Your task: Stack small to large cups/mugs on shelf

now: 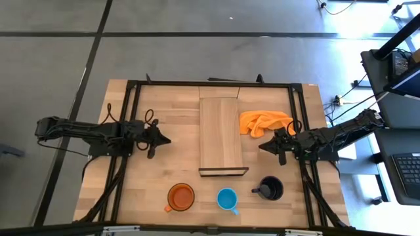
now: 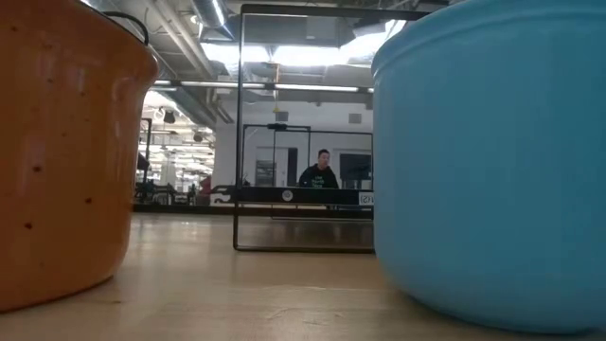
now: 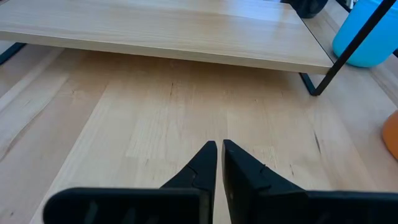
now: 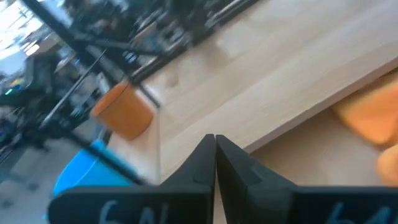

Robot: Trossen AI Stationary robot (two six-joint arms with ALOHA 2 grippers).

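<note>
The left pincer [image 1: 164,139] hangs low over the bare worktop [image 1: 131,190], its two dark fingers clenched together on nothing; in its wrist view the tips [image 3: 217,152] nearly touch. The right pincer [image 1: 264,147] sits opposite, likewise clenched and empty, with an orange cloth [image 1: 264,122] just beside it.

Between the two pincers lies the shelf [image 1: 220,134], a long light-wood plank with a thin dark metal frame at its edge, raised a little off the worktop on that frame. Nothing stands on it. From the left pincer it lies straight ahead, close by; its pale grained top and dark corner leg show plainly in the left wrist view.

All three mugs stand in a row near the worktop's edge, past the shelf's framed end and well apart from both pincers. The orange mug [image 1: 181,196] is the largest, glossy with small dark speckles on its wall, and stands nearest the left pincer's side. The blue mug [image 1: 227,198] is bright sky-blue, smaller, and stands in the middle, roughly in line with the shelf's end. The black mug [image 1: 270,188], with its handle toward the blue one, stands nearest the right pincer. Each is upright, mouth up, and none touches another.

A person [image 2: 320,169] in dark clothes sits far back in the room.
</note>
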